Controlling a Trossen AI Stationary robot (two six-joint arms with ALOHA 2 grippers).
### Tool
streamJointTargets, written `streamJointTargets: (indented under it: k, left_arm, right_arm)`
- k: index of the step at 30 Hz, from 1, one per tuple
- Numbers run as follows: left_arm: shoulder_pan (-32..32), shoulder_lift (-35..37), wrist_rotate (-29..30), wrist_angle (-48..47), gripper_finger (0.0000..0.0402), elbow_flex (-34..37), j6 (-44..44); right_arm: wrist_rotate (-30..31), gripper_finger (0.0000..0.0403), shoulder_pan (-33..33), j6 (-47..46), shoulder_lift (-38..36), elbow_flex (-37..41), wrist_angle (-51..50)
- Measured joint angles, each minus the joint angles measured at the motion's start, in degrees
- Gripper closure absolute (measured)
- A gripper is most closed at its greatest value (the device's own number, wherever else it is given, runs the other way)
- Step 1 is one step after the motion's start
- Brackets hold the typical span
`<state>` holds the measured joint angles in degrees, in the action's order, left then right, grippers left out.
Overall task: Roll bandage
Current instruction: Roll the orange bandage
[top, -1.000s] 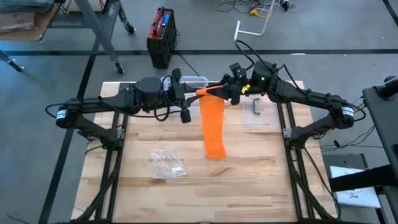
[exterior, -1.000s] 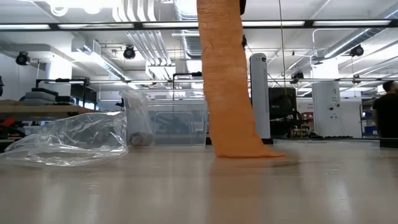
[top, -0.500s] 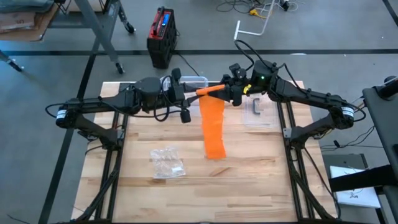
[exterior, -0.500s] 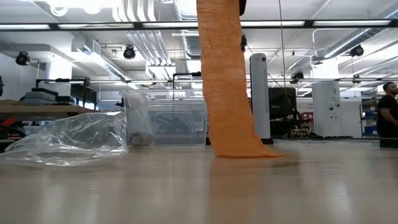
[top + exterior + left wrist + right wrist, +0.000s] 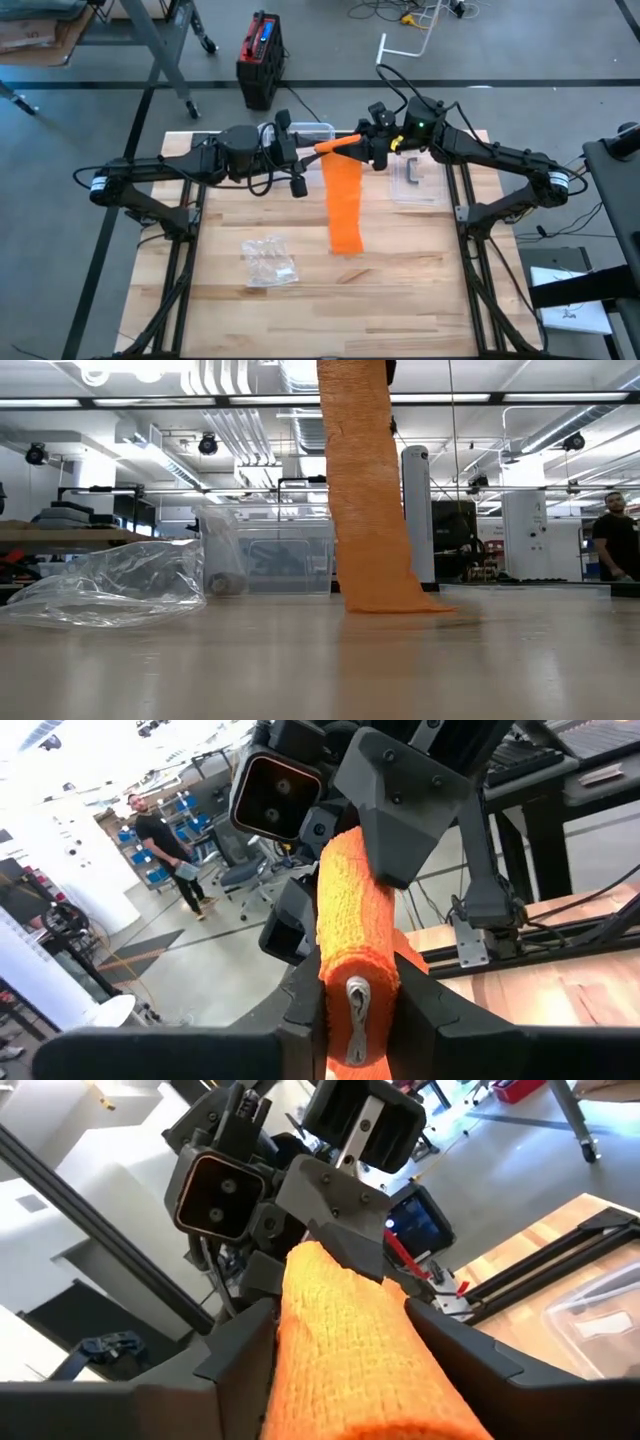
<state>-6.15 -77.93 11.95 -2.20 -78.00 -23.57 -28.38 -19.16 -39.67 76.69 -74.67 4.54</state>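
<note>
We see the orange bandage (image 5: 345,205) partly rolled: its rolled end is held in the air above the far middle of the wooden counter (image 5: 420,280), with the roll's long axis running crosswise, from the left arm toward the right arm. From that roll a loose tail hangs down almost straight, and its free end lies flat on the counter.

The cloth looks bright orange with a coarse, crinkled weave, and the roll's pale, folded core shows at the end facing the left wrist camera.

The left gripper (image 5: 312,158) is closed on one end of the roll, its dark fingers (image 5: 300,1030) pressed against both sides of it. The right gripper (image 5: 368,150) clasps the other end, with a finger on each side of the orange cloth.

A crumpled clear plastic bag (image 5: 268,260) lies on the counter to the left of the strip, well apart from it. A clear plastic box (image 5: 310,130) stands at the far edge, and a person (image 5: 612,545) stands in the room beyond.
</note>
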Motion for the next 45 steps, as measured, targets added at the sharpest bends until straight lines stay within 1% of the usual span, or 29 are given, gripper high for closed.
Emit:
streamJointTargets:
  k: [3,6,9,11,14,16,18,20,23,25,28,31,34,38,41,43,45]
  left_arm:
    - [0.0,0.0,0.2,-0.6,0.0329,0.0,0.1]
    - [0.4,0.0,0.6,-1.6,0.0305,-0.1,1.3]
    - [0.5,0.1,0.6,-2.4,0.0272,-0.1,6.2]
    - [0.5,0.2,0.7,-3.3,0.0245,-0.1,9.7]
    - [0.4,1.1,-1.0,-5.1,0.0199,0.0,15.8]
    - [0.3,2.1,-3.8,-6.0,0.0170,0.0,19.6]
    - [0.2,3.2,-7.4,-5.7,0.0144,0.0,21.9]
    - [0.2,3.6,-9.4,-4.3,0.0125,0.0,23.5]
    - [0.0,3.5,-9.7,-3.7,0.0114,0.0,24.6]
    - [-0.5,2.9,-9.4,-3.2,0.0119,0.0,24.3]
    - [-1.6,2.0,-9.4,-2.8,0.0142,0.0,24.1]
    - [-2.4,1.4,-9.4,-2.9,0.0178,0.0,22.7]
    - [-2.7,1.4,-9.5,-2.7,0.0226,0.0,19.7]
    - [-2.8,1.6,-9.7,-2.3,0.0302,0.0,15.2]
    - [-2.8,1.6,-9.7,-1.7,0.0354,0.0,13.6]
    - [-2.8,1.6,-9.7,-1.7,0.0373,0.0,12.3]
    - [-2.8,1.5,-9.7,-1.8,0.0373,0.0,10.5]
  right_arm:
    - [0.3,0.0227,0.0,1.8,0.1,0.0,-0.1]
    - [0.1,0.0265,0.0,6.9,0.1,0.0,-0.2]
    - [-0.2,0.0299,0.0,13.7,0.1,0.0,0.0]
    - [-0.6,0.0315,0.0,19.5,0.0,0.0,0.3]
    - [-1.3,0.0325,0.1,28.3,-0.3,0.0,-0.2]
    - [-1.4,0.0326,0.1,33.7,-0.3,0.0,-0.9]
    - [-1.3,0.0323,0.1,37.0,-0.3,0.0,-1.7]
    - [-1.1,0.0319,0.1,39.5,-0.2,0.0,-1.6]
    - [-1.0,0.0318,0.1,40.3,-0.2,0.0,-1.5]
    - [-0.9,0.0321,0.1,39.9,-0.1,0.0,-1.5]
    - [-0.7,0.0325,0.1,38.5,0.0,0.0,-1.5]
    - [-0.5,0.0323,0.2,36.4,0.0,0.0,-1.6]
    - [-0.2,0.0314,0.1,32.7,0.0,0.0,-1.5]
    - [-0.1,0.0294,0.1,24.8,0.0,0.0,-1.4]
    - [-0.1,0.0273,0.1,16.9,0.0,0.0,-0.8]
    - [0.0,0.0259,0.1,10.6,0.0,0.0,-0.7]
    - [0.1,0.0245,0.1,5.1,0.0,0.0,-0.8]
